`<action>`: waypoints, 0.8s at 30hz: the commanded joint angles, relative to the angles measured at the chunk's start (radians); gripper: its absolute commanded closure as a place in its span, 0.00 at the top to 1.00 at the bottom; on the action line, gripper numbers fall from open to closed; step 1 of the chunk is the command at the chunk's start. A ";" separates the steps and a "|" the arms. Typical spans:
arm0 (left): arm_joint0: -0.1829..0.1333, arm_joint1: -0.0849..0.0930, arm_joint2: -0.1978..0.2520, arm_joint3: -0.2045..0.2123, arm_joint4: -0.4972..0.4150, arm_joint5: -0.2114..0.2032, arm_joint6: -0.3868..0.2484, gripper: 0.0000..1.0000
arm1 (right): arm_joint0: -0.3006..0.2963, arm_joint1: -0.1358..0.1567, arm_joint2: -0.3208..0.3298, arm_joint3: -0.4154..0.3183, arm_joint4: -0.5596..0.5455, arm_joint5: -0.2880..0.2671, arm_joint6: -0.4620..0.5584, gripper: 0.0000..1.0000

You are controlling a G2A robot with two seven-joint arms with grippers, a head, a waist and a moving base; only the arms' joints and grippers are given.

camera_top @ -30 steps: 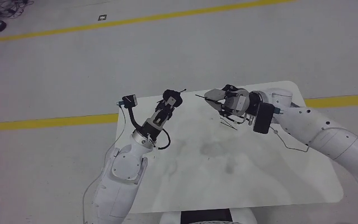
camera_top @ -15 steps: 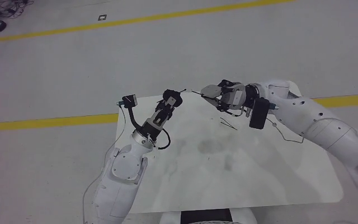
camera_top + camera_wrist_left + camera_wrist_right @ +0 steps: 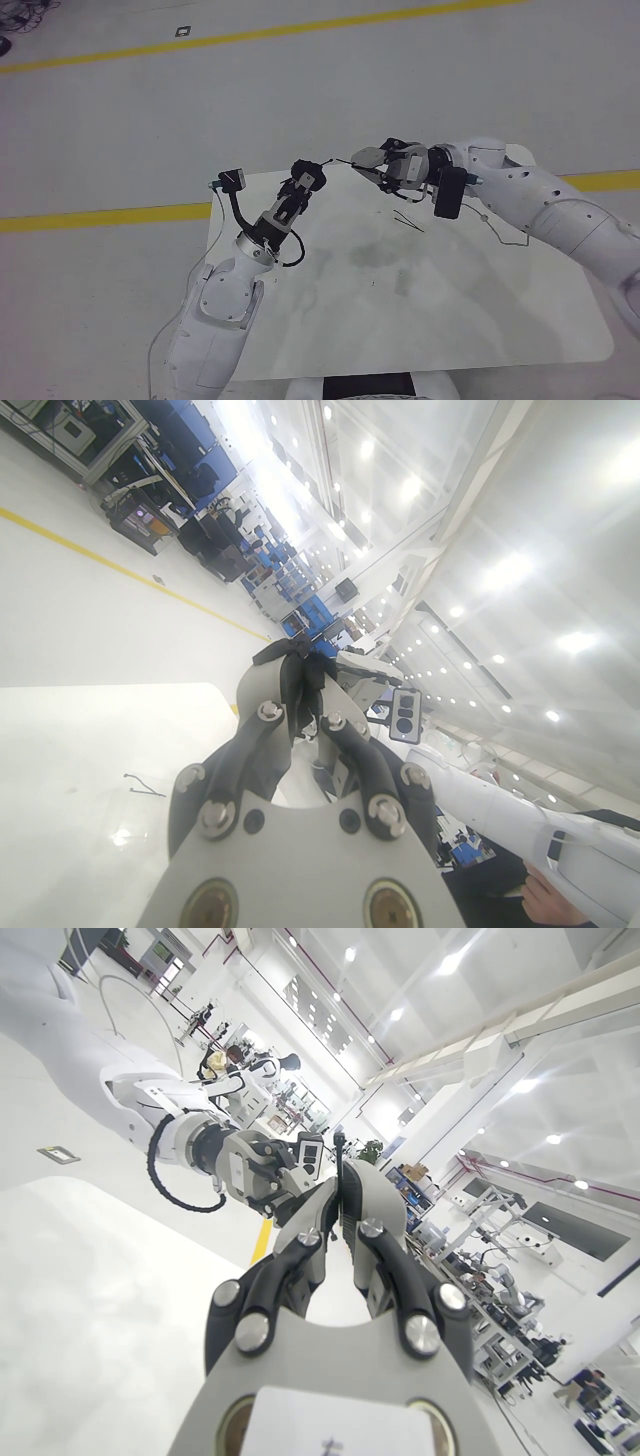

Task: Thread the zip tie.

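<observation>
My left gripper [image 3: 312,172] is held over the table's far left corner, shut on a black zip tie piece [image 3: 298,664] that pokes out past its fingertips. My right gripper [image 3: 368,160] is to its right near the far edge, shut on a thin black zip tie [image 3: 340,1154]. That tie's free end [image 3: 345,163] points at the left gripper and sits just short of it. In the right wrist view the left gripper [image 3: 287,1188] shows right behind the tie's tip.
Loose black zip ties [image 3: 408,222] lie on the white table [image 3: 450,320] below the right gripper, also seen as black zip ties [image 3: 142,786] in the left wrist view. Both grippers hover close to the table's far edge. A yellow floor line [image 3: 100,217] runs beyond it.
My right gripper has moved left and slightly away from me with its zip tie, bringing the tie's tip close to the left gripper. The left arm has not moved.
</observation>
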 commanded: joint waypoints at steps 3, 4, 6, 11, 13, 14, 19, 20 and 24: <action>0.000 0.000 0.000 0.000 0.000 0.000 0.000 0.00 | 0.011 -0.009 -0.020 0.022 0.005 0.000 -0.009 0.00; 0.000 0.000 0.000 0.000 0.000 0.000 0.000 0.00 | 0.014 -0.010 -0.023 0.026 0.006 0.000 -0.011 0.00; 0.000 0.000 0.000 0.000 0.000 0.000 0.000 0.00 | 0.019 -0.014 -0.030 0.035 0.008 0.000 -0.014 0.00; 0.000 0.000 0.000 0.000 0.000 0.000 0.000 0.00 | 0.029 -0.023 -0.042 0.051 0.012 0.000 -0.020 0.00; 0.000 0.000 0.000 0.000 0.000 0.000 0.000 0.00 | 0.034 -0.027 -0.047 0.056 0.013 0.000 -0.022 0.00; 0.000 0.000 0.000 0.000 0.000 0.000 0.000 0.00 | 0.036 -0.029 -0.049 0.058 0.013 0.000 -0.023 0.00; 0.000 0.000 0.000 0.000 0.000 0.000 0.000 0.00 | 0.045 -0.038 -0.060 0.071 0.015 0.000 -0.026 0.00; 0.000 0.000 0.000 0.000 0.000 0.000 0.000 0.00 | 0.047 -0.041 -0.064 0.074 0.015 0.000 -0.027 0.00; 0.000 0.000 0.000 0.000 0.000 0.000 0.000 0.00 | 0.051 -0.047 -0.072 0.088 0.018 0.000 -0.028 0.00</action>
